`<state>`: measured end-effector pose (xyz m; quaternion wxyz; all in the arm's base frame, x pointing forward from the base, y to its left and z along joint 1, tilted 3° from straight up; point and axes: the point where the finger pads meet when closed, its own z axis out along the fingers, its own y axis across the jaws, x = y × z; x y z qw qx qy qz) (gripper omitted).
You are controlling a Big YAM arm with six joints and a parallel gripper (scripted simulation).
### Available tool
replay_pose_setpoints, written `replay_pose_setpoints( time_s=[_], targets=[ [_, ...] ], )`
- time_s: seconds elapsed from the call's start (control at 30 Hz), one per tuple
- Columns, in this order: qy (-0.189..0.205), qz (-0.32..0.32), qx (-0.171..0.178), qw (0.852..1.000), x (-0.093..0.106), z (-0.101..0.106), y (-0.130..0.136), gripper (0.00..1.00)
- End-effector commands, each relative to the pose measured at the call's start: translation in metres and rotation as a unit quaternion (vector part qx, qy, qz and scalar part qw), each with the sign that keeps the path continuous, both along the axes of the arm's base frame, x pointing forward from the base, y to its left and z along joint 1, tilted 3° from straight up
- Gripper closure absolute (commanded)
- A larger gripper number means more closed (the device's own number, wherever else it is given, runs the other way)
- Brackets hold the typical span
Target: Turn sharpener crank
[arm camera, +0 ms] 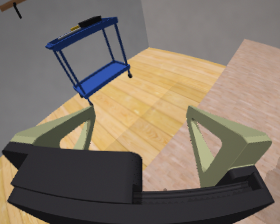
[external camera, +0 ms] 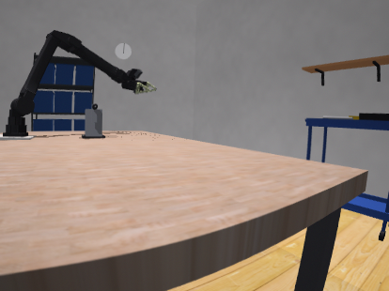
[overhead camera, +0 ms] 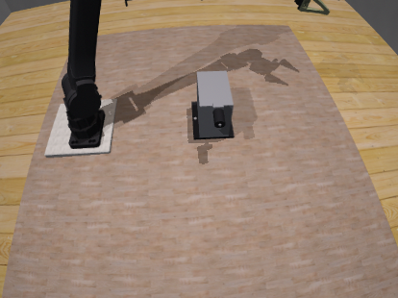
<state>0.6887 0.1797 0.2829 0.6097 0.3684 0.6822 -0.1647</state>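
Top view: grey sharpener (overhead camera: 214,92) stands upright on its dark base plate (overhead camera: 202,132) mid-table (overhead camera: 192,229), crank (overhead camera: 219,118) on its near face.
Arm: rises from a white pad (overhead camera: 55,144) at the table's left.
Claw (external camera: 146,87): fully spread, empty, high above and beyond the sharpener.
Wrist view: blue cart (arm camera: 61,47) holds dark items on its top shelf; contents unclear.

I count one sharpener (overhead camera: 214,104) near the table's (overhead camera: 192,229) far edge | one crank (overhead camera: 218,118) | one base plate (overhead camera: 54,142) at its left edge | one blue cart (arm camera: 94,56) | one wall shelf (external camera: 348,65) | one clock (external camera: 123,51)
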Motion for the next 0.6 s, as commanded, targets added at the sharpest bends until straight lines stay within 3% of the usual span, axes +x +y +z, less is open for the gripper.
replay_pose_setpoints(
  time_s=[0.0, 0.53, 0.57],
  targets=[
    [-0.007, 0.000, 0.003, 1.000, 0.000, 0.009, 0.000, 0.00],
    [-0.007, 0.000, 0.003, 1.000, 0.000, 0.009, 0.000, 0.00],
    [-0.029, -0.003, 0.034, 0.999, 0.006, 0.052, -0.011, 0.49]
  ],
)
